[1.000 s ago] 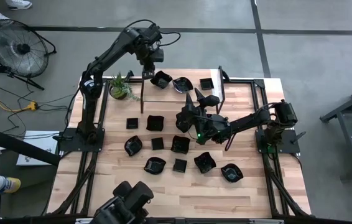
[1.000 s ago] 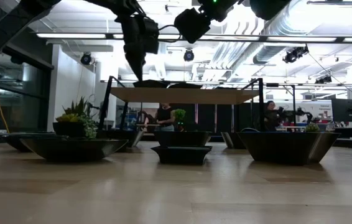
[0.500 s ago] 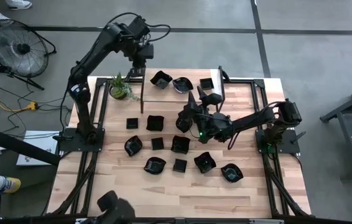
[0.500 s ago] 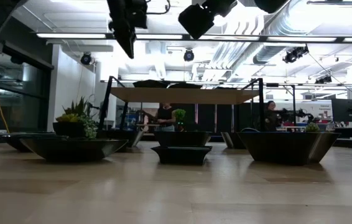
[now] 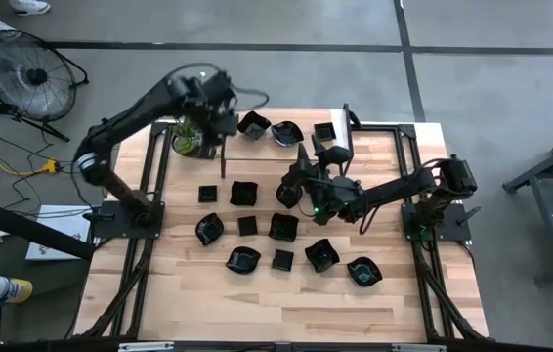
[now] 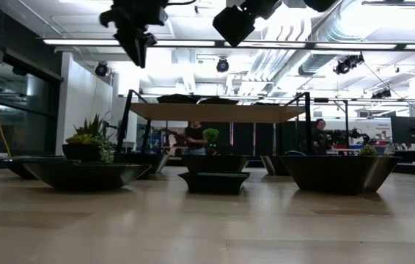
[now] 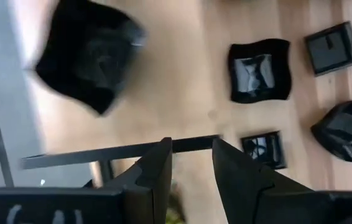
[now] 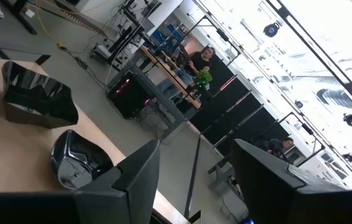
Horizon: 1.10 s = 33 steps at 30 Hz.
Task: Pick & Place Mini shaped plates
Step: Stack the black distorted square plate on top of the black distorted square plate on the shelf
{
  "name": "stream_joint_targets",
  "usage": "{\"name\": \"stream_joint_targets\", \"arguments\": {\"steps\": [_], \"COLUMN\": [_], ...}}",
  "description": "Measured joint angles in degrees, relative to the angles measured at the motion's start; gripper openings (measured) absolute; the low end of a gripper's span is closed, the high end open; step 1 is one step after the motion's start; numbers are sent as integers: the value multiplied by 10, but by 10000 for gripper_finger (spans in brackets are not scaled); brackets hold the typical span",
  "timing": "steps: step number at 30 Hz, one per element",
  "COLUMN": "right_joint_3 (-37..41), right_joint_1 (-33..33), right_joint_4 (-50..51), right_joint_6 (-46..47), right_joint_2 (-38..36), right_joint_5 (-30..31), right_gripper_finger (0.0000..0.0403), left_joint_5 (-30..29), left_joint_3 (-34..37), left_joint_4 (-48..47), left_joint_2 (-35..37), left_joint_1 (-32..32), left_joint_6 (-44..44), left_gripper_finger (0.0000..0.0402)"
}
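Several small glossy black plates lie flat on the wooden table (image 5: 179, 284), among them a wavy one (image 5: 244, 193) and a square one (image 5: 282, 259). Three more plates (image 5: 253, 124) (image 5: 286, 132) (image 5: 324, 131) rest on a raised wooden shelf (image 6: 215, 111) at the far side. My left gripper (image 5: 223, 125) (image 7: 191, 155) hangs open and empty above the shelf's left end, high over it in the low view (image 6: 136, 48). My right gripper (image 5: 304, 156) (image 8: 194, 186) is open and empty near the shelf's front edge, pointing at two shelf plates (image 8: 36, 96) (image 8: 79, 162).
A small green potted plant (image 5: 189, 137) stands just left of the shelf, under my left arm. Black posts (image 5: 347, 127) (image 6: 128, 132) carry the shelf. Bare wood lies along the table's near edge (image 5: 286, 313). People and desks show in the room behind.
My left gripper has risen off the shelf's far left part, beside the leftmost shelf plate, and swung toward the table's left, ending above the shelf's left end near the plant. The plates have stayed put.
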<state>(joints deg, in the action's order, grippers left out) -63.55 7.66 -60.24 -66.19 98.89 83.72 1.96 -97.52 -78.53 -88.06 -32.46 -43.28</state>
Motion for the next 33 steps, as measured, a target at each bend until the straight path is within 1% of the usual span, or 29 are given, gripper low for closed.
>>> {"name": "stream_joint_targets", "arguments": {"steps": [5,7,10,12,14,16,17,19,20,22,25,28,30,33], "right_joint_3": [0,1,24,49,73,91,97,104,109,118,131,143,156,182], "right_joint_1": [1,3,7,10,12,14,13,2,-3,-8,-9,-9,-9,-9], "right_joint_4": [40,73,137,202,297,419,484,581,618,677,749,801,815,812], "right_joint_6": [21,40,91,160,259,385,449,553,586,630,669,716,739,763], "right_joint_2": [-29,-45,-83,-123,-170,-225,-253,-300,-318,-346,-368,-375,-375,-375], "right_joint_5": [-1,-7,-39,-64,-94,-152,-200,-295,-328,-361,-367,-369,-373,-375], "right_gripper_finger": [194,194,194,194,194,194,194,194,194,194,194,194,194,194], "left_joint_5": [0,-6,-31,-57,-73,-80,-81,-81,-81,-81,-81,-81,-79,-81], "left_joint_3": [170,225,292,328,358,385,397,419,429,449,479,509,523,537], "left_joint_4": [106,144,195,222,247,274,288,319,332,357,399,428,448,459], "left_joint_2": [112,154,214,249,279,302,310,322,323,322,310,292,280,260], "left_joint_1": [56,82,126,152,177,198,207,222,229,238,248,256,259,262], "left_joint_6": [42,62,87,107,123,129,130,129,127,119,102,85,75,68], "left_gripper_finger": [112,112,112,112,112,112,112,112,112,112,112,112,112,112]}}
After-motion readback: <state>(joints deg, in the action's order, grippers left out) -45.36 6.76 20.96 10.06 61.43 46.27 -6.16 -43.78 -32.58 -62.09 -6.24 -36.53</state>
